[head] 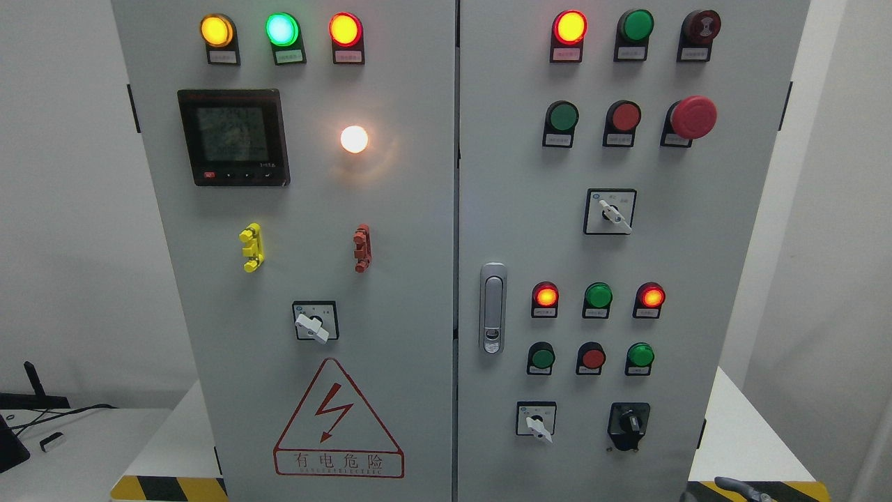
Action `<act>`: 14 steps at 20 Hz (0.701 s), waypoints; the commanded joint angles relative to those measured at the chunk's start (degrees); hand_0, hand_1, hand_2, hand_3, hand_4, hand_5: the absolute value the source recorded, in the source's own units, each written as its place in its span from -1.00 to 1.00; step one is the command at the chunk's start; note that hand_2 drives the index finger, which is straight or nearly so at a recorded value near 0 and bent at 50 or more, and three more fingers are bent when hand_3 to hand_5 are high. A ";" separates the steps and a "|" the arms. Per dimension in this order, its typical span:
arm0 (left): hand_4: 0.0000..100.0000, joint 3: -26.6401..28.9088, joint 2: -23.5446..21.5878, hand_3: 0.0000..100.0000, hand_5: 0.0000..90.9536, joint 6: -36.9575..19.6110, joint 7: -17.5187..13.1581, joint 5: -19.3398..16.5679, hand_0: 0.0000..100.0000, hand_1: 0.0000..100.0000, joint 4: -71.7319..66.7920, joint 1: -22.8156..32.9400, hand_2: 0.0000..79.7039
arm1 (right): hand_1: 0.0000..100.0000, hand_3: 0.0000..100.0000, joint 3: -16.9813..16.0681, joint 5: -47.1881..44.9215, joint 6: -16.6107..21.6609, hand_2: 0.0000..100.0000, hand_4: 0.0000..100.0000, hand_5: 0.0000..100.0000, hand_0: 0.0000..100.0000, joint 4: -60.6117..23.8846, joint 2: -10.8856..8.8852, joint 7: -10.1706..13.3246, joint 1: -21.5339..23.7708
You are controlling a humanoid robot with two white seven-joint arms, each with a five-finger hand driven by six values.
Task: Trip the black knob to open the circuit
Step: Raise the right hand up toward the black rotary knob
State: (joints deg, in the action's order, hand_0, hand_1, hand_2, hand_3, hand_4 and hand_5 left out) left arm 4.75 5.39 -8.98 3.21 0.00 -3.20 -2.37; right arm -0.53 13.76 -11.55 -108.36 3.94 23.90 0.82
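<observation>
A: Robot hand (739, 487)? Which?
B: Grey bit at btm right edge, prob. right arm; can't tell if spread or curled.
A: Black knob (629, 422)?
B: Lower right of right door (725, 230), up-left of hand, well apart, untouched. White selector (536, 422) to its left.
</observation>
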 commanded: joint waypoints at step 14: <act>-1.00 0.00 -0.03 -1.00 -1.00 0.02 -0.05 -1.76 -0.76 -0.22 -0.05 0.00 -1.00 | 0.51 0.48 4.31 3.65 -3.39 -0.16 0.56 0.89 -0.41 5.79 3.44 -0.08 -6.09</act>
State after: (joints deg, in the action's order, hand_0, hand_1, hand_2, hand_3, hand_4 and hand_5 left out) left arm 4.75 5.39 -8.98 3.21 0.00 -3.19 -2.37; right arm 2.51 17.09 -14.51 -104.93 6.42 23.86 -4.17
